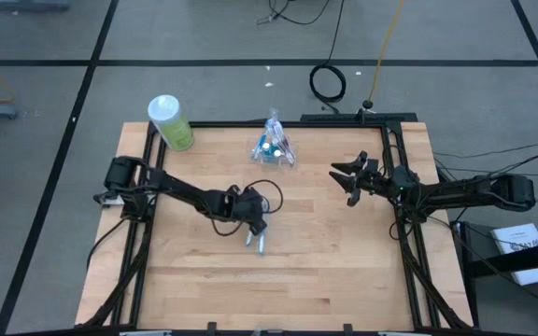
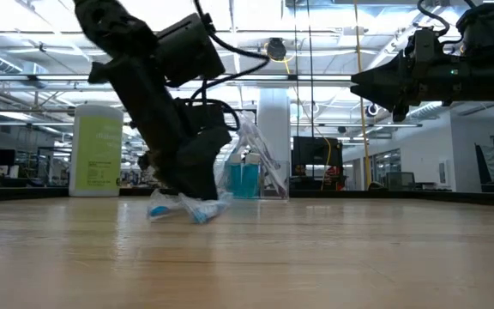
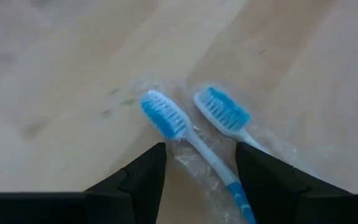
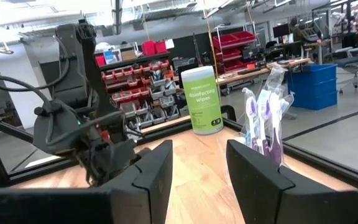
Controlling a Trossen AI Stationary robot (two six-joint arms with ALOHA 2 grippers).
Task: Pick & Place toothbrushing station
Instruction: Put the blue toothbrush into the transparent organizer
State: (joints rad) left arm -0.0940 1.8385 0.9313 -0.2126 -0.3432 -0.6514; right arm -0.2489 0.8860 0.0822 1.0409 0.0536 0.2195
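Observation:
Two blue-and-white toothbrushes (image 3: 166, 118) in a clear wrapper lie flat on the wooden table near its middle (image 1: 260, 245). My left gripper (image 3: 201, 163) slants down over them, open, one finger on each side of the nearer brush's handle. The second brush's handle (image 3: 246, 135) runs under one finger. A clear cup (image 1: 272, 149) holding more brushes stands near the far edge. My right gripper (image 1: 344, 182) hangs open in the air at the right, with nothing between its fingers. My left gripper straddles the wrapped toothbrushes from above, slanting down, fingers (image 3: 149, 171) across the handles. I cannot tell whether the fingers touch the wrapper or the brushes. The brushes lie flat on the table.
A light-green wipes bottle with a white cap (image 1: 171, 121) stands at the far left corner. A black frame (image 1: 250, 123) runs along the table's edges. Bare wood lies between the brushes and the near edge.

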